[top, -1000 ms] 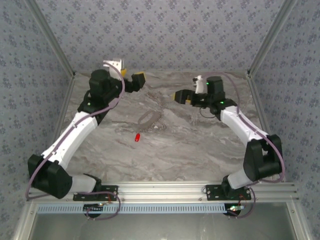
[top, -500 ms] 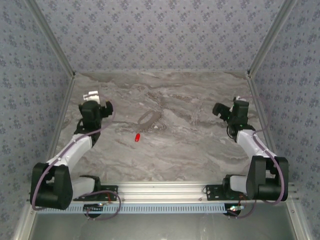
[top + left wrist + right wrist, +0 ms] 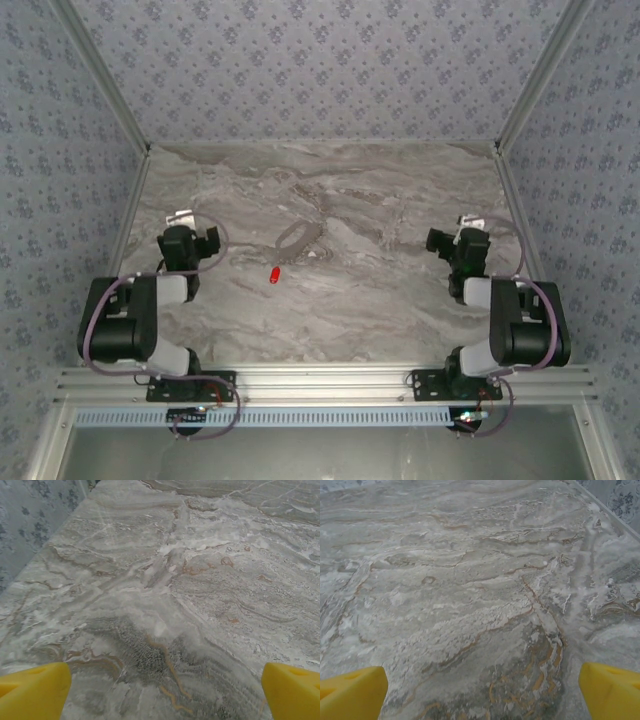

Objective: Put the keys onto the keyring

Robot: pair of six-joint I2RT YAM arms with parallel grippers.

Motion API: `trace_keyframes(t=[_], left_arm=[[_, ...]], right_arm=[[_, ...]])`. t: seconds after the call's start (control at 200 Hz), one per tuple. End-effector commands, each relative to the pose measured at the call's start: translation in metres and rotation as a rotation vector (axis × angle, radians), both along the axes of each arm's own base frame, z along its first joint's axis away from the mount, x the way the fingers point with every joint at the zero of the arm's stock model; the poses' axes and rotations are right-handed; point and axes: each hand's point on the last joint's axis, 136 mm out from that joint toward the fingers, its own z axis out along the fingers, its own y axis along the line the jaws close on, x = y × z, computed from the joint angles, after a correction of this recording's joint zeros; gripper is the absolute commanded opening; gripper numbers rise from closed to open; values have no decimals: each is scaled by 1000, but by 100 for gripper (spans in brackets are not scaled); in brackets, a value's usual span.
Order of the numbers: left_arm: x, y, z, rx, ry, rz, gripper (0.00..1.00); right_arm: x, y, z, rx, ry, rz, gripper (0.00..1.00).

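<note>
**Arms folded back, both claws spread, key and ring loose on the marble**

Top view, near edge: aluminium rail (image 3: 330, 380) carries both arm bases. Each arm is folded tight above its own base. The left gripper (image 3: 190, 243) sits near the left edge of the table (image 3: 380, 300), and the right gripper (image 3: 452, 245) sits near the right edge. Both are well apart from the task items.

Left wrist view: the left gripper (image 3: 165, 695) shows its yellow fingers (image 3: 31, 692) at the two bottom corners. They are spread wide with bare marble between them and nothing pinched.

Right wrist view: the right gripper (image 3: 482, 692) looks the same, yellow tips wide apart over veined marble, nothing held.

Red key (image 3: 274, 274): a tiny oblong lying flat on the marble left of centre, between the two grippers and nearer the left one.

Keyring (image 3: 298, 237): a thin grey-brown loop, low contrast, lying just beyond the key and slightly to the right. Key and loop are near each other but apart, so the key is not threaded.

Far: patterned blue-grey wallpaper panels (image 3: 320, 70) close in the table at the back and sides.
</note>
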Motion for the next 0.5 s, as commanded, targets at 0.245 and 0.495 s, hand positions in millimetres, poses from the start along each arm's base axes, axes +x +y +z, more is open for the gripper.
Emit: trace_keyframes(t=[0.245,0.495], left_arm=[[13,-15,10,-24,-61,-99,98],[13,-15,10,-22,-62,-99,98]], right_arm=[[22,12,15,-61,-102,71,100],[18,11,17,-161,-96,14,100]])
